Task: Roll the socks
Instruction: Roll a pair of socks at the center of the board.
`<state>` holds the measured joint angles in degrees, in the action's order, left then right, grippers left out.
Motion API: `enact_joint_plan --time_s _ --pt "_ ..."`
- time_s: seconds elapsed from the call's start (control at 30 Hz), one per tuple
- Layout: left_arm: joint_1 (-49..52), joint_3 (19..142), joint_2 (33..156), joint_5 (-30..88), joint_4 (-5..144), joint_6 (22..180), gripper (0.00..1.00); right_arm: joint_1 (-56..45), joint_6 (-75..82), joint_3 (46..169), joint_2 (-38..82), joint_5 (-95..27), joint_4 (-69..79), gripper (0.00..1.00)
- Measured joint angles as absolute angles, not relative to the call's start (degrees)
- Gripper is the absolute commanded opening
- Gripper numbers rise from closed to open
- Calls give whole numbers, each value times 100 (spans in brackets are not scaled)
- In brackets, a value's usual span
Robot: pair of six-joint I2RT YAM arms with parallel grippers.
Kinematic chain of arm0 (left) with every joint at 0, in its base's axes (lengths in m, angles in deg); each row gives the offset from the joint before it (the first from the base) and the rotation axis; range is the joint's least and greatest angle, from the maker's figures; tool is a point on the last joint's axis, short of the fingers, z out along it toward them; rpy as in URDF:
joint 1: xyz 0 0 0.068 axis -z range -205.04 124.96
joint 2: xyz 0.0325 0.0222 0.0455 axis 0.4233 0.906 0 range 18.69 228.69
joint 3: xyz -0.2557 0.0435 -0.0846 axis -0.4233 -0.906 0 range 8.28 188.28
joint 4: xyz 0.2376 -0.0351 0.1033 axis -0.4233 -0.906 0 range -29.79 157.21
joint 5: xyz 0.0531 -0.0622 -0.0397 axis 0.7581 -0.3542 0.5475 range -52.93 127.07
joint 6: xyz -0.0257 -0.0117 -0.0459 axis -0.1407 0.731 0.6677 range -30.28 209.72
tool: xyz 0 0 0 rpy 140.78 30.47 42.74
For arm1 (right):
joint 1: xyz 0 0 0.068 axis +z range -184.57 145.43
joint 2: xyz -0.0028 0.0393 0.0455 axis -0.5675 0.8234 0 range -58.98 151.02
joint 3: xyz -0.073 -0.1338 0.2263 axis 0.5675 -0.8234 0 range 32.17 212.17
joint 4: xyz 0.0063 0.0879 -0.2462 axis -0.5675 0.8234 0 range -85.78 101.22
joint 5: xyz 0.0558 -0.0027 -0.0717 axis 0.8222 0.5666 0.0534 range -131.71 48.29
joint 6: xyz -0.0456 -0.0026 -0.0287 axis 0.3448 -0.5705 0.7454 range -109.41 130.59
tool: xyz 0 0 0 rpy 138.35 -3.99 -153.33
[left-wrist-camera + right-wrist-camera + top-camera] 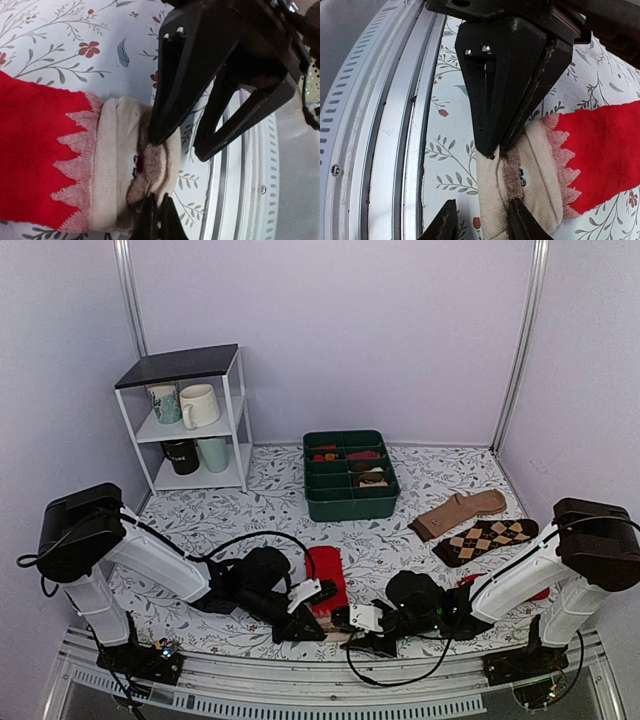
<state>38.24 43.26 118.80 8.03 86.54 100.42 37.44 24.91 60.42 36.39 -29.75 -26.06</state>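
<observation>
Jaws of the left gripper [496, 151] are together, nipping the brownish fold on the beige end [112, 165] of the socks [328, 575]. Those of the right gripper [176, 146] stand apart, one fingertip [159, 120] on that same fold and the other over bare cloth just beside it, toward the rail [390, 150]. A flower-print table [440, 480] carries everything. At its 10 o'clock stands a white rack [180, 365] with a dark top. At 12 o'clock sits a green bin [350, 508], divided into compartments, with small items in some. The socks lie flat at 6 o'clock, red length pointing to 12 and beige end bunched at the near edge between the two grippers. At 3 o'clock lie an argyle sock [485, 540] and, just beyond it, a tan sock [460, 512]. Four mugs [198, 405] fill the rack's two shelves.
</observation>
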Motion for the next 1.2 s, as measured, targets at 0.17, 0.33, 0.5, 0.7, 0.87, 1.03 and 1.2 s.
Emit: enact_joint_plan --time_s 0.17,0.33,0.5,0.7,0.87,1.03,1.2 --pt "3824 4326 11880 801 8654 10025 0 3744 2419 6073 3746 -3025 -2630 17" --pt "3824 4348 11867 814 8619 9948 9 3744 2192 6106 3796 -3112 -2622 2" --pt "3831 4379 11662 1105 8331 9841 25 3741 1842 6291 3897 -3130 -2467 1" --pt "3877 3996 10670 1964 8156 9529 40 3510 1285 6569 4019 -2693 -2152 1" --pt "4124 3380 9758 2390 8510 9150 39 3094 776 6941 4196 -1858 -1625 1" --pt "4349 2987 9572 2569 8925 8871 41 2697 384 7507 4493 -957 -801 1" --pt "4550 2965 9819 2801 9319 8593 42 2248 153 8141 4955 66 95 1"
